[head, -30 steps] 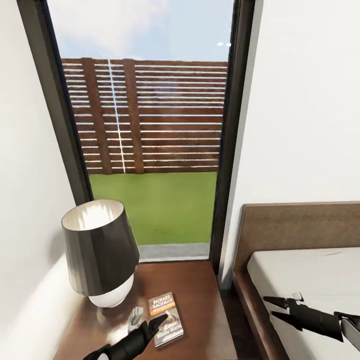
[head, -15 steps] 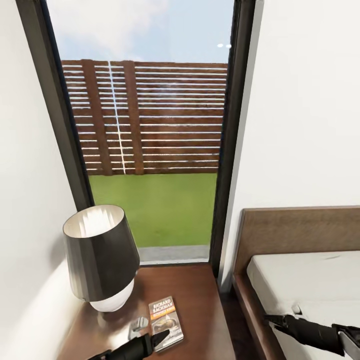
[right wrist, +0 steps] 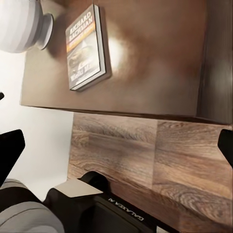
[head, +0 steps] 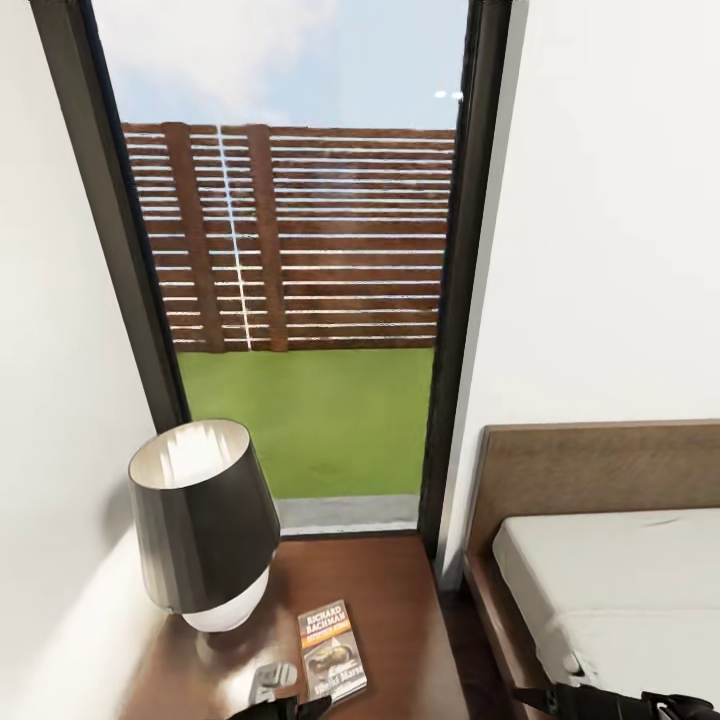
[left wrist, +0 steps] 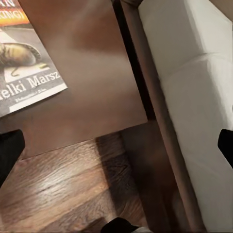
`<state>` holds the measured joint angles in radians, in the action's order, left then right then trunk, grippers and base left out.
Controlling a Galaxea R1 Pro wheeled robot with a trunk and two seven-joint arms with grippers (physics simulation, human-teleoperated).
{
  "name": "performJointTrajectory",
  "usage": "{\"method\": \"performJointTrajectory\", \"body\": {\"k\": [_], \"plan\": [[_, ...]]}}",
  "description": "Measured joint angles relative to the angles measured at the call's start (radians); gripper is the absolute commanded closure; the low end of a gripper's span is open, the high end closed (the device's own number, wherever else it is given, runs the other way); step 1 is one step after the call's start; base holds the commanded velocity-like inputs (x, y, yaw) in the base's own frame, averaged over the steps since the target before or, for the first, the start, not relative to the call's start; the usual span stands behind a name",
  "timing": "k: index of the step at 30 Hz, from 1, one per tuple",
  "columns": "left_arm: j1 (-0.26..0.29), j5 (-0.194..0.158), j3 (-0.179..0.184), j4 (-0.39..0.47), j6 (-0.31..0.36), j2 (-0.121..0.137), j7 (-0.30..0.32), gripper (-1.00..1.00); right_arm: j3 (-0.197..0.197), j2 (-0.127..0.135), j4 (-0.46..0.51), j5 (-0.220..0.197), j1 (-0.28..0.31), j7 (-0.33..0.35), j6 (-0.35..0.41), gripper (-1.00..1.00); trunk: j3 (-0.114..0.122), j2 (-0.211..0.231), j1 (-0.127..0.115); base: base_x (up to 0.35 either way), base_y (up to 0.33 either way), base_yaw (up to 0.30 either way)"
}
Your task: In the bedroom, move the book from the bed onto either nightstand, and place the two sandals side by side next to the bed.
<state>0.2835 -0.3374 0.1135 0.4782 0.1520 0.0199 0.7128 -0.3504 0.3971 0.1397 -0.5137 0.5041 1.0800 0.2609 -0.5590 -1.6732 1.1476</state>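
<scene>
book (head: 332, 652): flat on the nightstand (head: 400, 610) surface, beside the lamp (head: 203, 520)
my left gripper (left wrist: 116, 145): spread wide, holding nothing
my right gripper (right wrist: 116, 143): spread wide, empty

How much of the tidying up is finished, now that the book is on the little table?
The book part looks done: it lies flat on the nightstand, beside the lamp, off the bed. Nothing is in hand: the left gripper and the right gripper hold nothing, fingers spread in both wrist views. The two sandals are left, and their spot can't be told from here.
</scene>
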Motion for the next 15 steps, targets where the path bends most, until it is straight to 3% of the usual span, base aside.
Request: {"method": "performJointTrajectory", "body": {"k": [7,15], "plan": [[0.0,0.024,0.003,-0.007,-0.049,-0.008,-0.18,-1.0,0.0,0.0,-0.015,0.001,0.0,0.0,-0.042,-1.0,0.022,0.049,-0.027,0.0,0.0,0.0],[0.0,0.027,0.004,-0.007,-0.067,-0.008,-0.213,-1.0,0.0,0.0,-0.018,0.001,0.0,-0.004,-0.045,-1.0,0.047,0.105,-0.058,0.0,0.0,0.0]]}}
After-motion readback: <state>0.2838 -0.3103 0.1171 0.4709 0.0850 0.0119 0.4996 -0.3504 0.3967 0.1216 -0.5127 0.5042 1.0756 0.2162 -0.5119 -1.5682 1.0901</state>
